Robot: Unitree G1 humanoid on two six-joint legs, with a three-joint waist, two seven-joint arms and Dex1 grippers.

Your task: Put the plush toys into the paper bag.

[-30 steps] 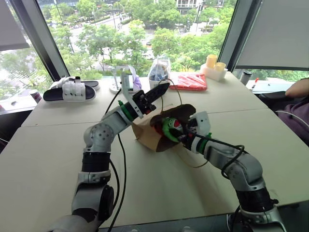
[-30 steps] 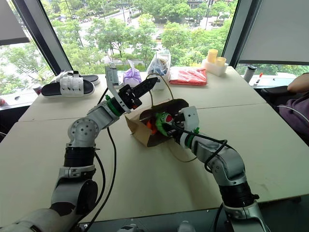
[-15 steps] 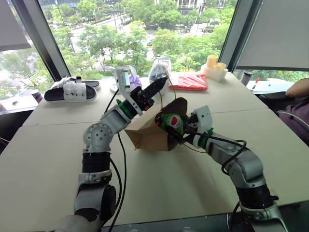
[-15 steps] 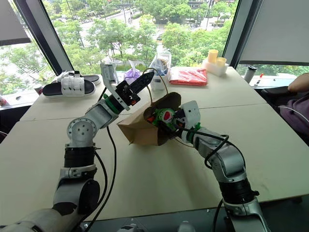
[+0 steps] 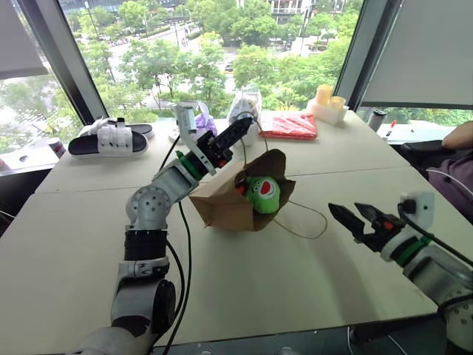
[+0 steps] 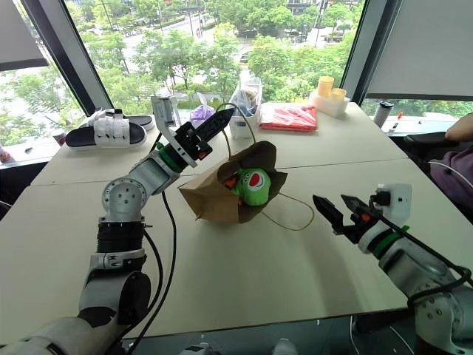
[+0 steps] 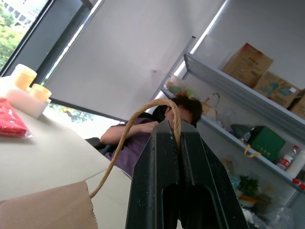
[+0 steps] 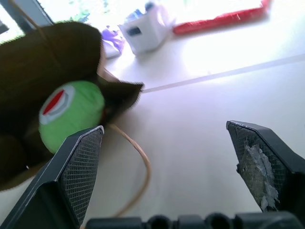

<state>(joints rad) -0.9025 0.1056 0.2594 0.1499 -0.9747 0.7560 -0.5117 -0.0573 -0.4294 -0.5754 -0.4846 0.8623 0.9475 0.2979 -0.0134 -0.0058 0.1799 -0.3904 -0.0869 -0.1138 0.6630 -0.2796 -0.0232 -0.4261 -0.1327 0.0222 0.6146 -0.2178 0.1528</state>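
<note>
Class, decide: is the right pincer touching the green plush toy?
Apart. In the left eye view, the open right pincer sits clear of the green plush toy, with bare table between them.

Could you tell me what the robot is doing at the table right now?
It is packing plush toys into a paper bag lying on the table. The left gripper is shut on the bag's twine handle, holding the mouth up. The green toy sits in the opening, with the orange toy just behind it. The right gripper is open beside the bag, holding nothing.
</note>
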